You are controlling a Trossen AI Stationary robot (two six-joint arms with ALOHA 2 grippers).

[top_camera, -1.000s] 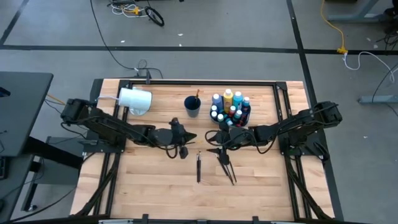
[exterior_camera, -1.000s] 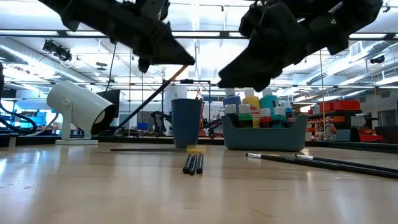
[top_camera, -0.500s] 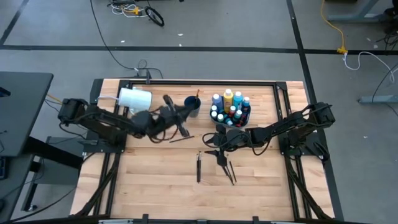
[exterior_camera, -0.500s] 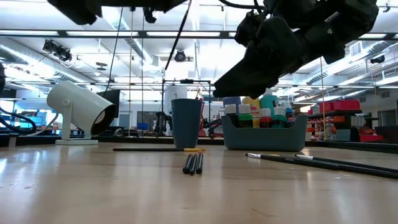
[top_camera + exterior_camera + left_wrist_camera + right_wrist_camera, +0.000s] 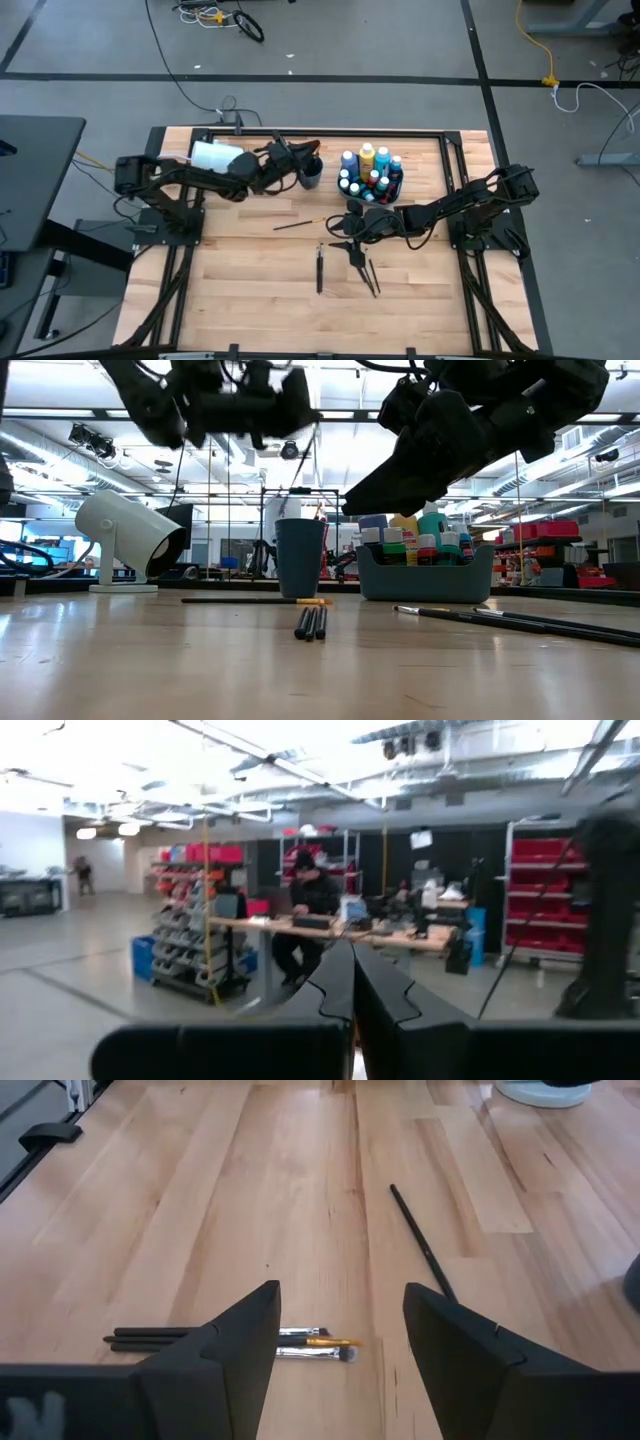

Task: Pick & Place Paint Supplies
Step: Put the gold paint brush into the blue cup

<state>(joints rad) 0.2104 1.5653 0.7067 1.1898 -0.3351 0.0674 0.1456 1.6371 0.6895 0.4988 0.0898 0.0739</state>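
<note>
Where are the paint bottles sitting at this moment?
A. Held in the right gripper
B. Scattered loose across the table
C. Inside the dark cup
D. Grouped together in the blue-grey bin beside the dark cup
D. The paint bottles stand packed upright inside the bin, next to the dark cup; the open right gripper is empty, over the loose brushes.

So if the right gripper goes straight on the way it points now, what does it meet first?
Probably the bundle of brushes lying on the table, just ahead of the open right gripper; depth is unclear.
</note>
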